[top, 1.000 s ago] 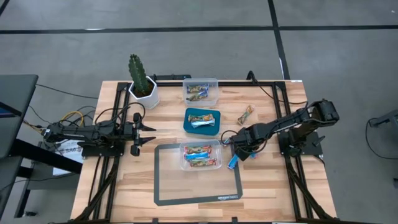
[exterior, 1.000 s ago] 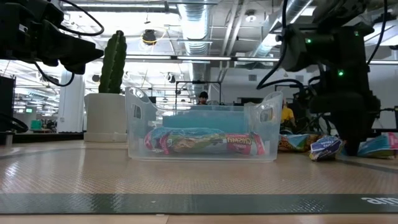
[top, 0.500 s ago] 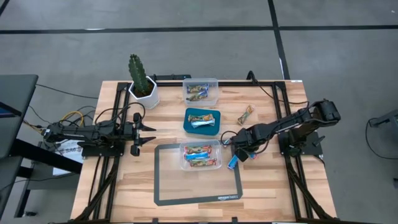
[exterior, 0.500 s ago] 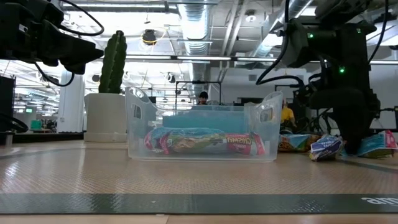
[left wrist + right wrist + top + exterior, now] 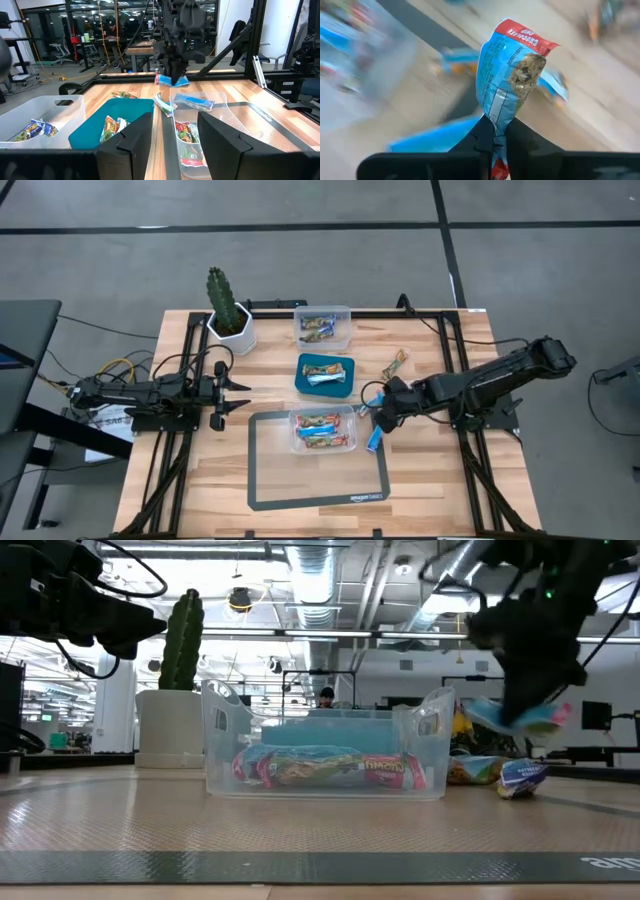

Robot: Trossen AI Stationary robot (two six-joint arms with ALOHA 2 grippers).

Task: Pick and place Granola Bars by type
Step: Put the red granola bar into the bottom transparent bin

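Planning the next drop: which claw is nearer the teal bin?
The right. The right claw, shut on a blue granola bar, hangs just off the teal bin's right side; the left claw waits farther off to its left.

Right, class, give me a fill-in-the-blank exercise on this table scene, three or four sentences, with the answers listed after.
1. The right end effector is shut on a ____ bar.
2. The cactus stands in a ____ pot.
3. Between the two clear bins sits a ____ bin.
4. The left end effector holds ____.

Missing words: blue; white; teal; nothing
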